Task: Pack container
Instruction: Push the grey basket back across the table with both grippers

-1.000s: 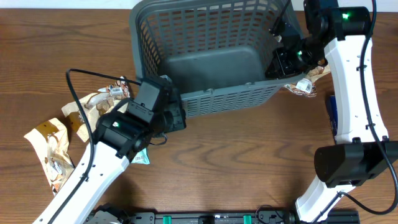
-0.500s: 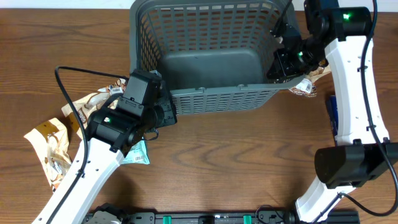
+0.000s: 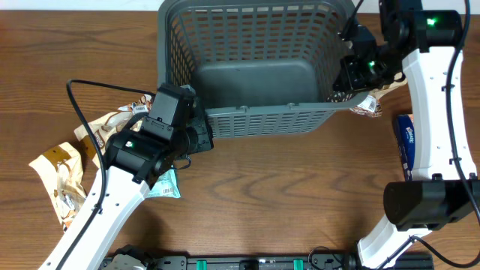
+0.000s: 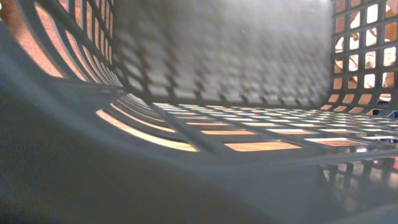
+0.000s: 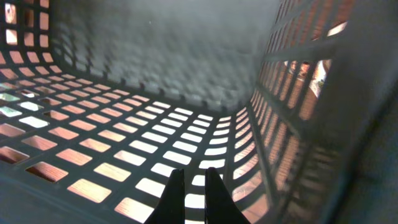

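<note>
I see the container point(image 3: 259, 118) at the far middle of the tabletop point(image 3: 285, 195), my left gripper point(image 3: 199, 137) up against its near-left corner; whether it has hold, I cannot tell. My right gripper point(image 5: 194, 186) is by the right wall, its fingers nearly together with nothing visible between them.

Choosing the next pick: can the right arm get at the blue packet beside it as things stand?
Probably yes: the blue packet lies uncovered on the table beside that arm, though the right gripper is at the container's right wall.
</note>
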`<act>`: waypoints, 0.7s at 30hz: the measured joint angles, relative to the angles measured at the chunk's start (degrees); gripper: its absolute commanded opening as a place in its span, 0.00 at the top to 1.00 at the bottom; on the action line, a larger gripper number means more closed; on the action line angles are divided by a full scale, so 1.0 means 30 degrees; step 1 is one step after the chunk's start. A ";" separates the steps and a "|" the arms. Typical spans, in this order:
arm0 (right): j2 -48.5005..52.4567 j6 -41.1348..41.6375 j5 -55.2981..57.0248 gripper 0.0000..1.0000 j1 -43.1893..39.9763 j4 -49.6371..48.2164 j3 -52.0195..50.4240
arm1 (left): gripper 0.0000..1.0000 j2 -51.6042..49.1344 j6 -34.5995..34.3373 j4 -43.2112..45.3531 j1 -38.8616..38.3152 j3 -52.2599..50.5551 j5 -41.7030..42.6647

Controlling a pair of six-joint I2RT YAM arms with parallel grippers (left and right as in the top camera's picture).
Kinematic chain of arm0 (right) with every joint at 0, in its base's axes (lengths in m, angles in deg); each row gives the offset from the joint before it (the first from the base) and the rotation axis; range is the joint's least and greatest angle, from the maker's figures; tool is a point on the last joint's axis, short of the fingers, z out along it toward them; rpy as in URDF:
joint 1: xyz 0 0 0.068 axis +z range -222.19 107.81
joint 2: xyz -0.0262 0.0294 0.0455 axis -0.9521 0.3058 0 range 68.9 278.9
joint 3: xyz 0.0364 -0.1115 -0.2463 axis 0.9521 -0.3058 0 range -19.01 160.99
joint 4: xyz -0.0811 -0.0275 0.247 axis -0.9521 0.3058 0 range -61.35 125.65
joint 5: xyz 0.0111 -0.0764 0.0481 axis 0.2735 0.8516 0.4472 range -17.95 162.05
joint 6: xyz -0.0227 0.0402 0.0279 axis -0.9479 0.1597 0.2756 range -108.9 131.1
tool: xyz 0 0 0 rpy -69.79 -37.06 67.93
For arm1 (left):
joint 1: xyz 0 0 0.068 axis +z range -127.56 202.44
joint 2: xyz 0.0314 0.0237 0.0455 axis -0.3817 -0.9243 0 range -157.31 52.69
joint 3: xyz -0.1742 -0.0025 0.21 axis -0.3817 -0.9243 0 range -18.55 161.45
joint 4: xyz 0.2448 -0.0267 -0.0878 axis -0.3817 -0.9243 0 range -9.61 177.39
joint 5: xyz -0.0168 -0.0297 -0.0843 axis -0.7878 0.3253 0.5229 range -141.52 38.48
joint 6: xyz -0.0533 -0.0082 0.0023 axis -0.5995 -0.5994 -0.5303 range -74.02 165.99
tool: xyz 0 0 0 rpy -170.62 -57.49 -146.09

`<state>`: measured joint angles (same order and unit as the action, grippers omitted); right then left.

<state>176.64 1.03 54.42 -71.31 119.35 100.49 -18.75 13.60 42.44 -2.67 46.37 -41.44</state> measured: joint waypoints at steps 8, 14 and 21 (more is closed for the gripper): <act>-0.0051 0.0204 -0.0168 0.99 -0.0729 -0.0160 0.0000 | 0.94 -0.0124 0.0321 0.0270 0.0124 0.0000 0.0000; -0.0051 0.0211 -0.0036 0.99 -0.0874 -0.0590 0.0000 | 0.94 -0.0299 0.0379 0.0568 0.0124 0.0000 0.0000; -0.0051 0.0211 0.0248 0.99 -0.0911 -0.1020 0.0000 | 0.94 -0.0539 0.0459 0.0889 0.0131 0.0000 -0.0036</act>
<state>176.49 1.67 55.17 -74.04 116.29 100.49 -20.37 14.98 45.11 -2.27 46.37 -41.55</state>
